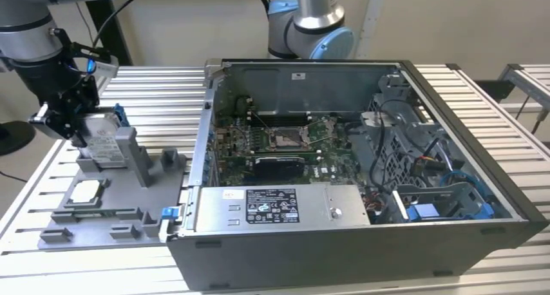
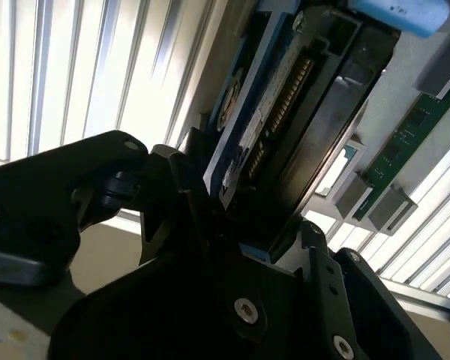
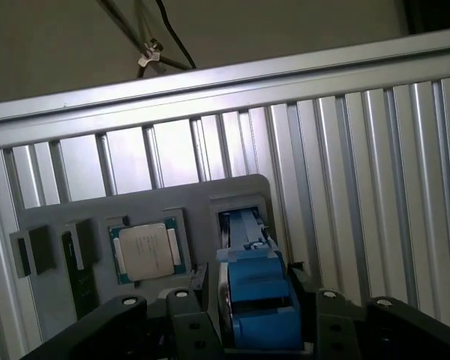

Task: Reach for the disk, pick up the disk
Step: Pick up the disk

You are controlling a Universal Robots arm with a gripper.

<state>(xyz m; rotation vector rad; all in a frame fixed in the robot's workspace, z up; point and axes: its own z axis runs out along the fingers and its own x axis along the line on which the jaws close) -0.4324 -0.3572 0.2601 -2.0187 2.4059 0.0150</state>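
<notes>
One arm works at the exterior view's left, its claw (image 1: pixel 73 124) set down over the upper end of the disk (image 1: pixel 105 140). The disk stands on edge in a grey fixture (image 1: pixel 120 208) on the slatted table (image 1: pixel 86 269), with its white label facing outward. Standing it upright leaves both broad faces free for a grip from above, which seems to be why the fixture holds it that way. A small square chip (image 1: pixel 86 192) lies flat in its own recess nearer the camera, well apart from the claw. To the exterior view's right sits an open computer case (image 1: pixel 344 259), and a second arm (image 1: pixel 310 18) stands behind it.

In the second wrist view, the disk runs lengthwise out from between the black fingers (image 2: pixel 187 195), showing its blue carrier, its dark underside and a row of connector pins (image 2: pixel 285 97). The fingers lie close against both sides, so the claw appears clenched on the disk.

In the first wrist view, a blue rail (image 3: pixel 259 300) on the disk's edge sits between the two fingers, directly over the fixture's narrow slot (image 3: pixel 240 221). The disk's end looks little above that slot, if at all, so the lift is hardly begun.
</notes>
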